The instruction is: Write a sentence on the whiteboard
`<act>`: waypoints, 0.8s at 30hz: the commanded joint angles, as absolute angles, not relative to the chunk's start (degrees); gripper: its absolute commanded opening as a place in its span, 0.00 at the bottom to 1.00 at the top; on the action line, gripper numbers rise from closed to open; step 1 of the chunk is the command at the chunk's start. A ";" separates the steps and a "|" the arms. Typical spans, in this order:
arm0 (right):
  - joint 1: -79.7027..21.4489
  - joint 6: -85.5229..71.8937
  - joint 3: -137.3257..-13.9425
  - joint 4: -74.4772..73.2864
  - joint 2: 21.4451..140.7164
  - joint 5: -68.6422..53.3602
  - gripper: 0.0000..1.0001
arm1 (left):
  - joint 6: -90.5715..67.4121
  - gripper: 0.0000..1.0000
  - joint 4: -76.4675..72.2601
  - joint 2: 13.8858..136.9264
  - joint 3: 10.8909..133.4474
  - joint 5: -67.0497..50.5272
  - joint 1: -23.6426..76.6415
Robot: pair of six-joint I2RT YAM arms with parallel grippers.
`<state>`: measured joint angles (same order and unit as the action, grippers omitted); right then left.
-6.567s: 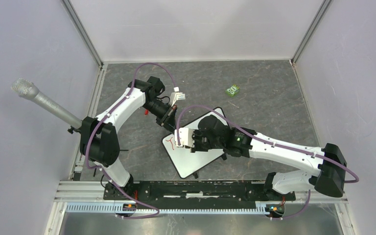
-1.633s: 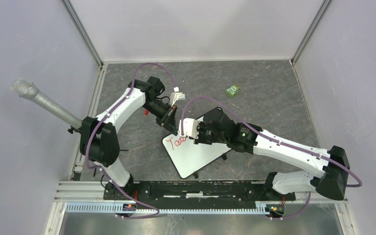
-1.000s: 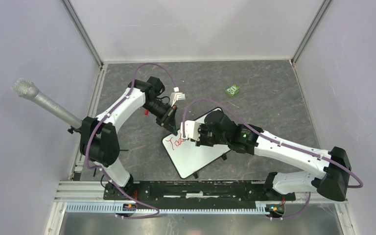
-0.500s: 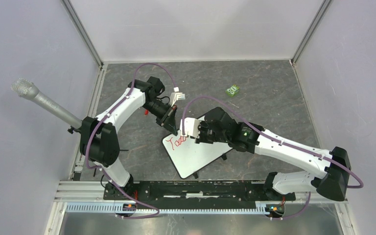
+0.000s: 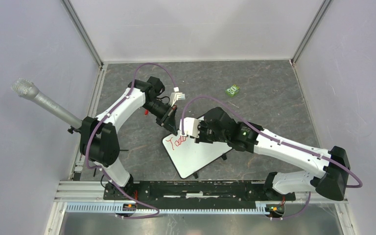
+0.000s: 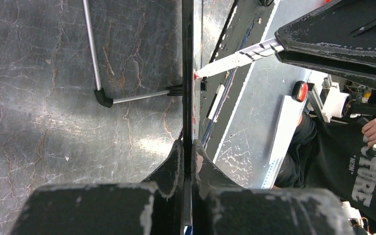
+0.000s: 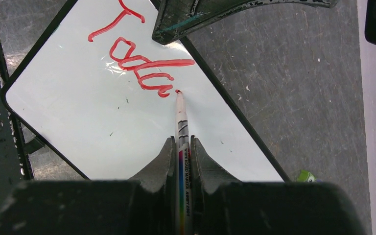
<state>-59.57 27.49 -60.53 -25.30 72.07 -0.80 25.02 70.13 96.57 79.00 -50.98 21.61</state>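
Right tool (image 7: 181,143) is pinching the marker (image 7: 181,122), fingers tight on the barrel and the red tip pointing ahead of it. The tip sits at the end of the last red stroke and looks to be on the whiteboard (image 7: 103,127) face; the left wrist view shows the marker (image 6: 240,56) meeting the board edge-on. Left tool (image 6: 187,147) is pressed together on the whiteboard (image 6: 187,73) rim, on the long far edge close to the start of the writing, so it reads as bracing. The whiteboard (image 5: 200,154) lies diagonal on the tabletop (image 5: 274,98) between the two arms, and a thin leg (image 6: 127,97) under it is visible. The sentence (image 7: 137,68) is only begun, reading roughly "Toda", and runs along the far edge with the board's long axis. Key relation: the blank board lies past the tip, further along that edge and away from the left tool (image 5: 170,122). The marker's axis crosses the writing line, so I judge the next stroke is a sideways shift by the right tool (image 5: 190,131), which is the nearer arm. The whole near half of the board is unwritten, so there is room for more lines. The face is glossy with a few specks. The tabletop is dark and crack-patterned, and a small green object (image 5: 233,90) lies well beyond the board's far corner.
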 commanded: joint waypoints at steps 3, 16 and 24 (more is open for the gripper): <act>-58.01 27.29 -61.56 -23.97 71.73 1.90 0.00 | 26.89 0.02 71.41 95.22 79.01 -51.59 22.00; -58.12 26.72 -57.12 -26.63 69.35 -3.13 0.00 | 26.87 0.02 71.31 95.19 78.90 -51.59 22.04; -57.39 27.85 -60.93 -25.38 70.54 1.23 0.00 | 26.97 0.03 71.35 95.29 78.86 -51.61 21.98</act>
<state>-58.54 27.18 -57.84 -25.58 70.06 -2.68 25.02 70.11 96.57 79.00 -50.89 21.61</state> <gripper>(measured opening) 0.153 0.056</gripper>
